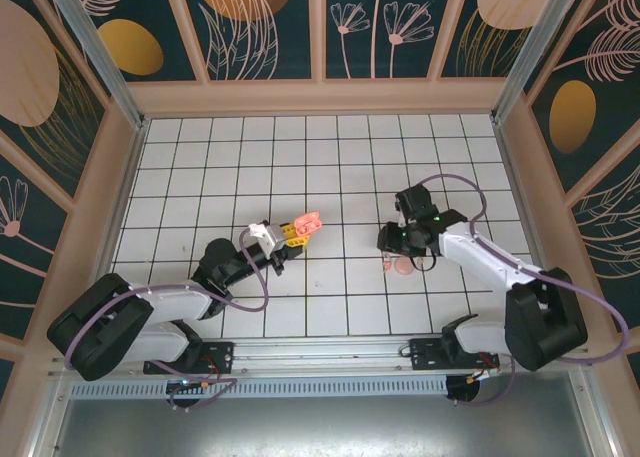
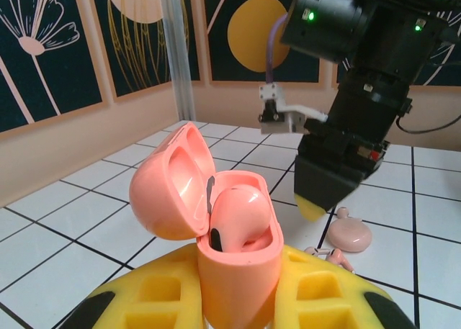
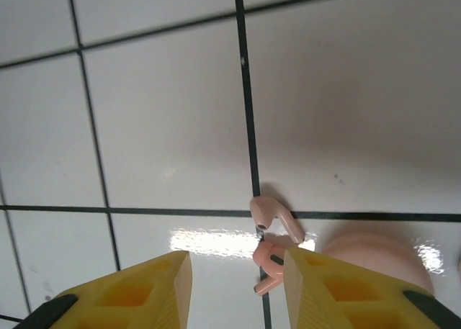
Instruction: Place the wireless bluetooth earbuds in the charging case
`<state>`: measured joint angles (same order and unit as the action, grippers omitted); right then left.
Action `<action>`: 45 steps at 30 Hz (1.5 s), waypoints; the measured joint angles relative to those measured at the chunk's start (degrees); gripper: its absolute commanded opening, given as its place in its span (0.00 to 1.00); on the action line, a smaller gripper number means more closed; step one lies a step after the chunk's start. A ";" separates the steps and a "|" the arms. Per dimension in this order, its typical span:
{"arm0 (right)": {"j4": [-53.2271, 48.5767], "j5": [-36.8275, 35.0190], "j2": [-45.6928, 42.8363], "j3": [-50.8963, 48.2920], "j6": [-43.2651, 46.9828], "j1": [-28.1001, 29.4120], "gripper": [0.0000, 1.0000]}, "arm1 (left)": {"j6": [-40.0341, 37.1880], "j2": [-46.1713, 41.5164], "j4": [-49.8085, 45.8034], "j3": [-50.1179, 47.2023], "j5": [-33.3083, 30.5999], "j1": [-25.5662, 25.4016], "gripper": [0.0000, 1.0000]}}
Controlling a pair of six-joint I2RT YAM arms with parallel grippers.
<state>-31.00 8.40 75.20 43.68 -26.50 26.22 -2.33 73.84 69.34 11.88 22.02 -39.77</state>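
Earbuds (image 3: 274, 217): two tiny pieces lay touching each other on the desk (image 3: 166, 91), straddling a dark grout line. Another sat in the charging case (image 2: 238, 257). A pale pink pod (image 3: 374, 253) lay just beside them; contact between pod and earbuds could not be told.

Right jaws: apart, nothing between them, hanging directly over the earbuds. One yellow finger (image 3: 346, 289) overlapped the nearer earbud in the wrist view; whether it touched could not be told.

Left jaws: clamped on the lower body of the charging case, holding it upright with the lid (image 2: 169, 192) swung open and tilted back. The case stood well apart from the earbuds, on the left arm's side.

Progress (judgement): partway. The case was open and presented. One earbud already sat in it. One pick-up and one insertion were left.

Materials and shapes:
- Earbuds: salmon-pink glossy moulded plastic, with rounded heads and short stems.
- Case: coral hard shell, rounded-rectangular, smooth and shiny, with a moulded hollow inside.
- Pod: round, low-domed, smooth.
- Fingers: yellow plastic with recessed pockets and black patches near the bottom edge of the wrist view.
- Desk: white glossy tiles with thin dark lines, showing glare.
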 measured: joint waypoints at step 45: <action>-8.50 -5.29 18.71 9.18 -0.44 9.33 0.38 | -0.44 -1.99 -3.15 -0.33 -1.49 0.00 0.15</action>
<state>-39.51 3.11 93.91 52.86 -26.94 35.55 -2.76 71.85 66.19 11.55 20.53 -39.77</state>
